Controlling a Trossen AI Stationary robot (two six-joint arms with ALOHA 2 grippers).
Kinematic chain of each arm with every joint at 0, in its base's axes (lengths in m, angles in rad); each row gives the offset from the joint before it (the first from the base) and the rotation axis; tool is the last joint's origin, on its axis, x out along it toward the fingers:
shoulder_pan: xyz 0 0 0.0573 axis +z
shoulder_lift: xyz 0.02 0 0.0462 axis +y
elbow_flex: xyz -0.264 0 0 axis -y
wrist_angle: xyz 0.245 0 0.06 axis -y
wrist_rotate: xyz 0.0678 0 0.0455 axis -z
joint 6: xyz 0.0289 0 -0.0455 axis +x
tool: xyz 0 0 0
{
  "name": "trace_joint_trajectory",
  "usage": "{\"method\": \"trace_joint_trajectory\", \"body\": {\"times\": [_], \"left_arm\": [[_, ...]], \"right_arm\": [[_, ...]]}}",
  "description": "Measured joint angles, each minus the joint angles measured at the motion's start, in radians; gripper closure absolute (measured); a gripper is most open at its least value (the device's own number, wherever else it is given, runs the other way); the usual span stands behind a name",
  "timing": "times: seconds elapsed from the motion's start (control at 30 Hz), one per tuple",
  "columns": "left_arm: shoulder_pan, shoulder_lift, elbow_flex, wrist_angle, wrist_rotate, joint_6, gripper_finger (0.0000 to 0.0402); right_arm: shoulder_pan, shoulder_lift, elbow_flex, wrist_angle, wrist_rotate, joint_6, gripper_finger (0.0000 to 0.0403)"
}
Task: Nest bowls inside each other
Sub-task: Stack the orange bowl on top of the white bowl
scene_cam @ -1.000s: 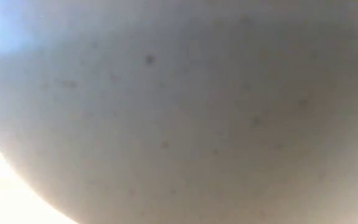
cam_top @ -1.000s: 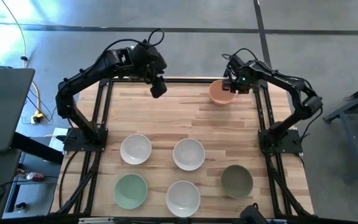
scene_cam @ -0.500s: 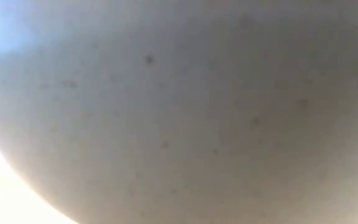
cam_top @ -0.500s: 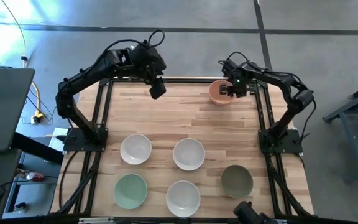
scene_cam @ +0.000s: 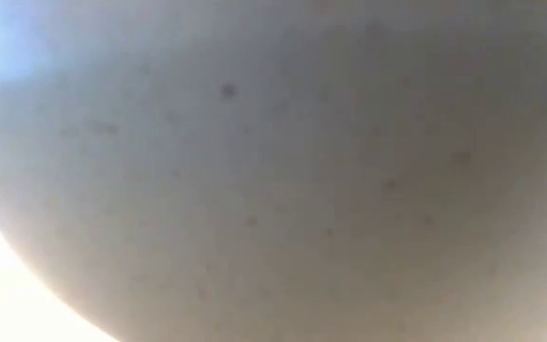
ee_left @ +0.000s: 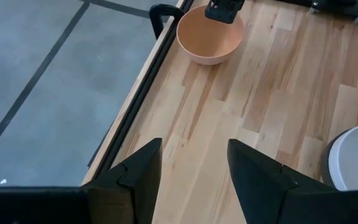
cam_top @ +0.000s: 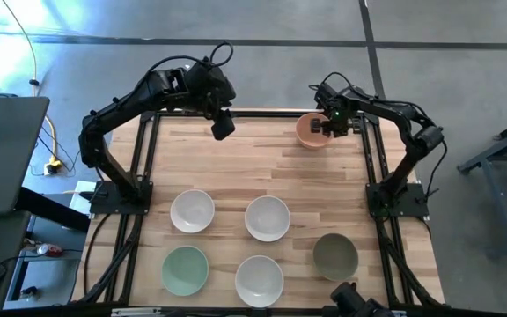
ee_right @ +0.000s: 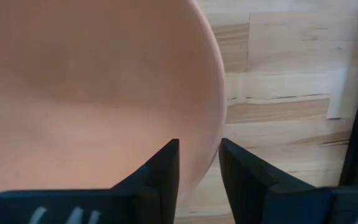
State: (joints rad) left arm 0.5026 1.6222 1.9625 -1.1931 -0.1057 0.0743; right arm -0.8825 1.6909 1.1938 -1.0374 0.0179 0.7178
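Note:
In the high view six bowls show. The peach-orange bowl stands on its base at the table's far right. Two white bowls stand mid-table. The mint bowl, a third white bowl and the olive bowl stand along the near edge. No black bowl is in view. My right gripper is closing on the peach bowl's right rim. My left gripper hangs open above the far left of the table, touching nothing; its wrist view shows the peach bowl. My right gripper is at the peach bowl's rim on the bowl's right side. One finger is inside the bowl and the other outside, coming from above and pointing down. The bowl stands upright on the table.
A pale bowl wall right in front of the lens fills the low view. Black frame rails run along the table's left and right sides. Bare wood lies between the far bowl and the mid-table bowls.
My right gripper has moved a little straight down onto the peach bowl's right rim, and its arm has shifted with it; for the last half second it has stayed still. The bowls have not moved.

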Motion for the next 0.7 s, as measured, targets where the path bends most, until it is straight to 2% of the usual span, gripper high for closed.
{"method": "trace_joint_trajectory", "body": {"times": [0.2, 0.43, 0.7], "left_arm": [[0.0, 0.0, 0.0, 0.0, 0.016, 0.001, 0.0229], [0.0, 0.0, 0.0, 0.0, 0.022, 0.001, 0.0229], [0.0, 0.0, 0.0, -0.015, 0.026, 0.007, 0.0229]], "right_arm": [[-0.008, 0.0, 0.0, 0.003, -0.004, -0.012, 0.0356], [-0.007, 0.03, 0.0, 0.001, -0.022, -0.022, 0.0393], [0.02, 0.06, 0.0, 0.029, -0.008, -0.03, 0.04]]}}
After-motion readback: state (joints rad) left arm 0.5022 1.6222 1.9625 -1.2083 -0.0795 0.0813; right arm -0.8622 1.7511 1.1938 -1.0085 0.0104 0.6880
